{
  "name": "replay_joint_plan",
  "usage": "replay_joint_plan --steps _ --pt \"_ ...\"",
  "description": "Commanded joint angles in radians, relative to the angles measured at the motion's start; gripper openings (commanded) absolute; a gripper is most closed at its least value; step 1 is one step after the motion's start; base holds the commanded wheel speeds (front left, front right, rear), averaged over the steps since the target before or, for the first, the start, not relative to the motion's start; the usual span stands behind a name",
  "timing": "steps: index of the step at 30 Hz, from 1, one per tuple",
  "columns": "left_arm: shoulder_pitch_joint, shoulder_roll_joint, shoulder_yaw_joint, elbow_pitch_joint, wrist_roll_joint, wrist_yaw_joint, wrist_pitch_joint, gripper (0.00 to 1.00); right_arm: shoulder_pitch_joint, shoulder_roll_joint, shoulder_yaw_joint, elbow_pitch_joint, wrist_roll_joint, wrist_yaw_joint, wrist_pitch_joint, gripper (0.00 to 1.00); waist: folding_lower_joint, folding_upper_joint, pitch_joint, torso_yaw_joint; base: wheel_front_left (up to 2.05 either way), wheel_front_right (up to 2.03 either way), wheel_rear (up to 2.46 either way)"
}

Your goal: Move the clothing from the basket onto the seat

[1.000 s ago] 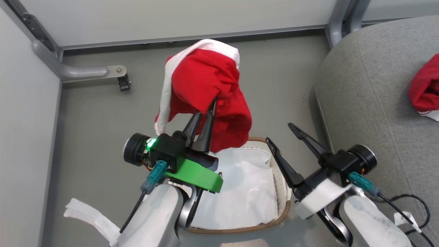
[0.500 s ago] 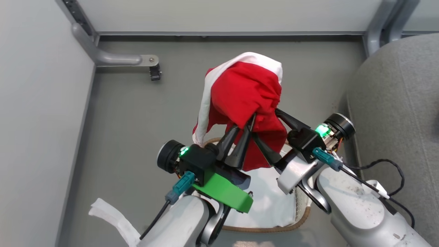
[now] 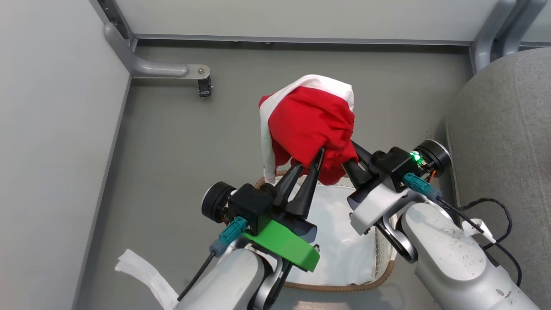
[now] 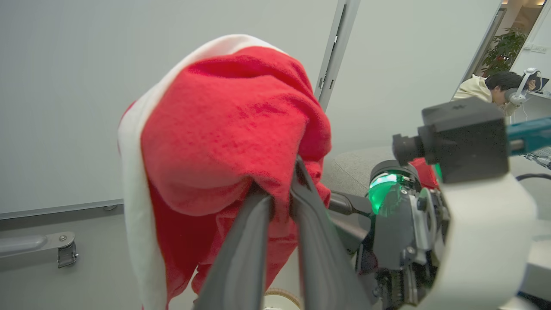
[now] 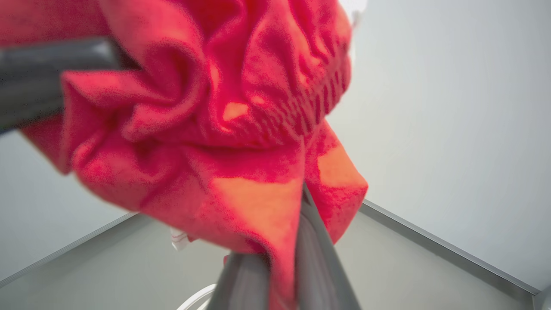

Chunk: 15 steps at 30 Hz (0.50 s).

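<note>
We hold the soft red garment with white trim [image 3: 310, 125] in both claws: left gripper [image 3: 311, 158] and right gripper [image 3: 351, 157] pinch its lower folds. It hangs above the oval white perforated basket [image 3: 340, 287], left of the grey fabric seat [image 3: 508, 129].

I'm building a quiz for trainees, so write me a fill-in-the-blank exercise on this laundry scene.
1. The left gripper and the right gripper are both shut on a ____ garment with a white edge.
2. The basket below the arms holds a ____ liner.
3. The grey seat is on the robot's ____ side.
Missing words: red; white; right.
</note>
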Motion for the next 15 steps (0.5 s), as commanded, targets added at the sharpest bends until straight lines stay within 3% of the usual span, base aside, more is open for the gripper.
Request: replay_joint_plan --steps 1,2,6,15 --pt "0.013 0.002 0.013 0.009 0.005 0.013 0.000 0.95 0.017 -0.002 -0.011 -0.014 0.010 -0.001 -0.002 0.00 0.0001 0.0000 0.000 -0.028 0.00 0.00 0.00" --pt "0.015 0.002 0.025 0.012 0.012 0.015 0.000 1.00 0.025 0.000 -0.017 -0.021 0.016 -0.001 -0.002 0.00 0.0001 0.0000 0.000 -0.044 0.00 0.00 0.00" --pt "0.028 0.002 0.061 0.038 0.050 0.019 0.000 1.00 0.053 0.003 -0.051 -0.058 0.034 -0.001 -0.002 0.00 0.0001 0.0000 -0.002 -0.119 0.00 0.00 0.00" --pt "0.056 0.002 0.153 0.095 0.098 -0.018 0.000 1.00 0.118 -0.005 -0.105 -0.128 0.066 -0.001 -0.002 0.00 0.0001 0.0000 -0.009 -0.319 0.00 0.00 0.00"
